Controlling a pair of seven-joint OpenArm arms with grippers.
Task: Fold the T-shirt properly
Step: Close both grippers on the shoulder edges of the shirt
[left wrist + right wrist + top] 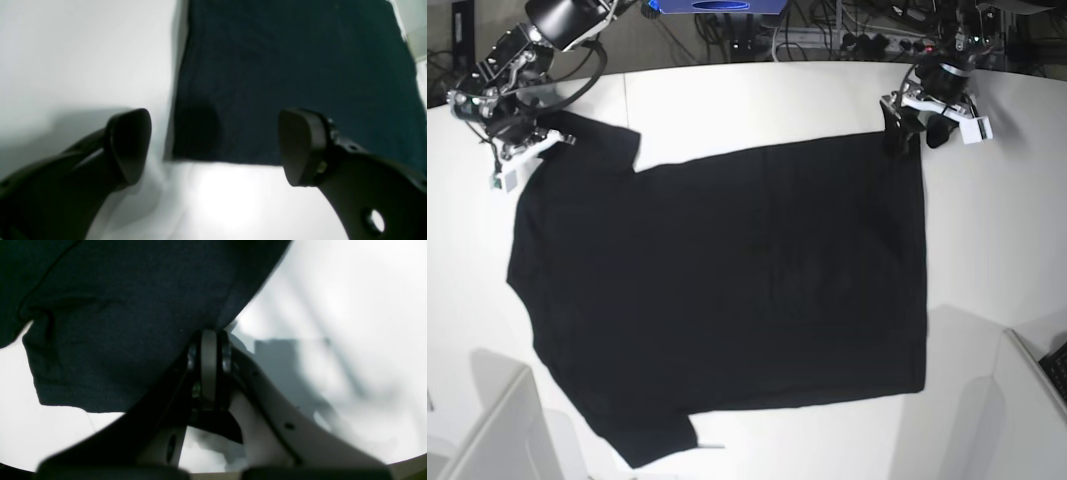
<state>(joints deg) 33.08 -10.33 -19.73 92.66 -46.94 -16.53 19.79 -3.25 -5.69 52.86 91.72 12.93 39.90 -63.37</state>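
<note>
I count one T-shirt [727, 300], plain black side up, spread flat across the white table [757, 100], with two short sleeves showing at the base view's left. Two arms are in play. My left tool [213, 146] hovers over the shirt's far hem corner with its two fingers [300, 146] spread wide and nothing between them. My right tool [208, 340] is clamped tight on the edge of the far sleeve, the black cloth pinched between its closed fingers.
</note>
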